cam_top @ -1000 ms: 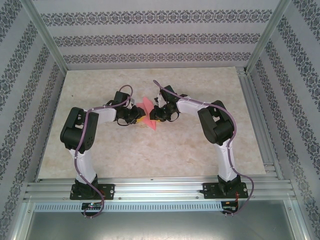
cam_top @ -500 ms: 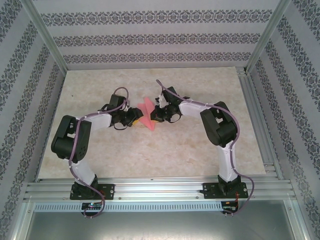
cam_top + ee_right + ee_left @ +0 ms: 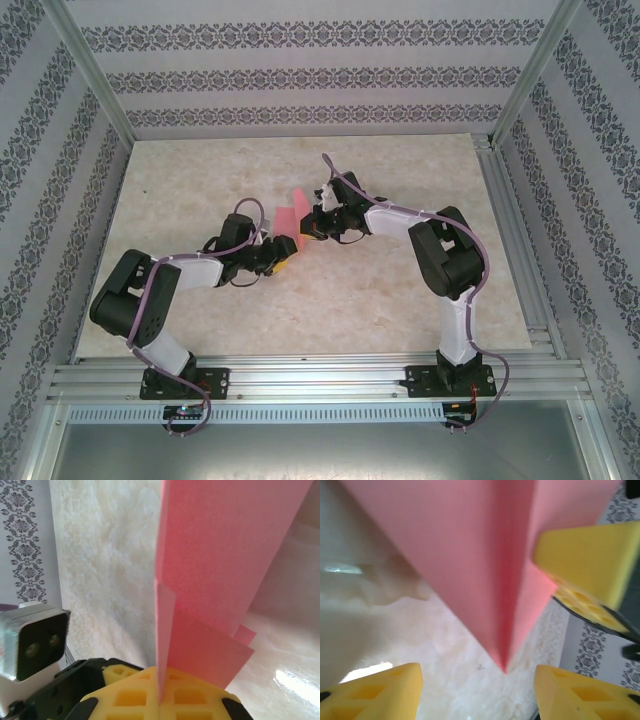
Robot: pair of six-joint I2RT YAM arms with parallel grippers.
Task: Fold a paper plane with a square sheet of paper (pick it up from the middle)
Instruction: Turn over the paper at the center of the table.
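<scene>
Above the table's middle, your right gripper is closed tight on the folded pink sheet and holds it up, so bring the left gripper, half open and empty, squarely around its pointed corner before you close.

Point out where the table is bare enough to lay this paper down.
Bare table: the near middle between the left arm and right arm, and the far strip under the back wall. Crowded: the centre, where the right gripper pinches the paper and the open left gripper sits close by.
</scene>
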